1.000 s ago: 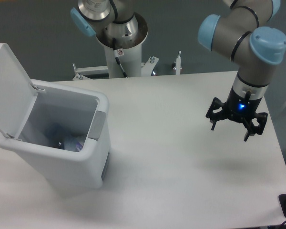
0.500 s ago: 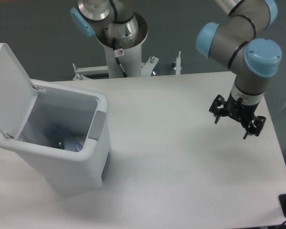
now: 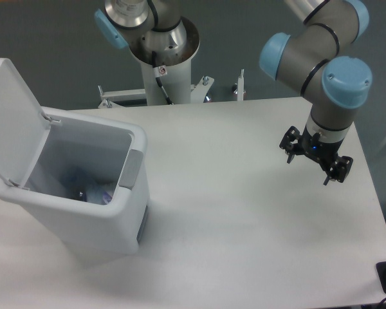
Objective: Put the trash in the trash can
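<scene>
The trash [image 3: 90, 190] lies inside the open trash can [image 3: 125, 226] at left; at right, the gripper [image 3: 314, 165] hangs over the desk [image 3: 244, 232], jaws released, empty.

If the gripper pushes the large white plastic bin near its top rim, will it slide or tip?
The large white plastic bin looks thin-walled and nearly empty, so probably light. It would likely slide on the smooth white table. Its raised lid stands high on one side, so a high push might tip it.

- The trash can [image 3: 109, 222]: smooth white plastic, faint sheen, with a matt grey tab [image 3: 130, 170].
- The desk [image 3: 244, 225]: smooth, matt white.
- The gripper [image 3: 314, 163]: black, matt.
</scene>
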Controlling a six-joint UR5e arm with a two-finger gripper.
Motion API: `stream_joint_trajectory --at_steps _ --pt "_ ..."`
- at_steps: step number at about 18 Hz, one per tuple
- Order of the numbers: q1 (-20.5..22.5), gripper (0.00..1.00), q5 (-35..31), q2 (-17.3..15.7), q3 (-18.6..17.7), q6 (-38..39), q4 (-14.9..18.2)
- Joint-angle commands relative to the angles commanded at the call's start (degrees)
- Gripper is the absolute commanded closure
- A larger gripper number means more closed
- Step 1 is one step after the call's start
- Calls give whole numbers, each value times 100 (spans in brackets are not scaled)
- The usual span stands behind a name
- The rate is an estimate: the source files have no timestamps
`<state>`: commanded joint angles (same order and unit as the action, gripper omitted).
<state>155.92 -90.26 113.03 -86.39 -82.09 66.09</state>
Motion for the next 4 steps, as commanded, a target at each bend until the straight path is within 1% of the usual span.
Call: stream_joint_trajectory --at_steps 4 --pt "-9 0 -18 0 0 9 -9"
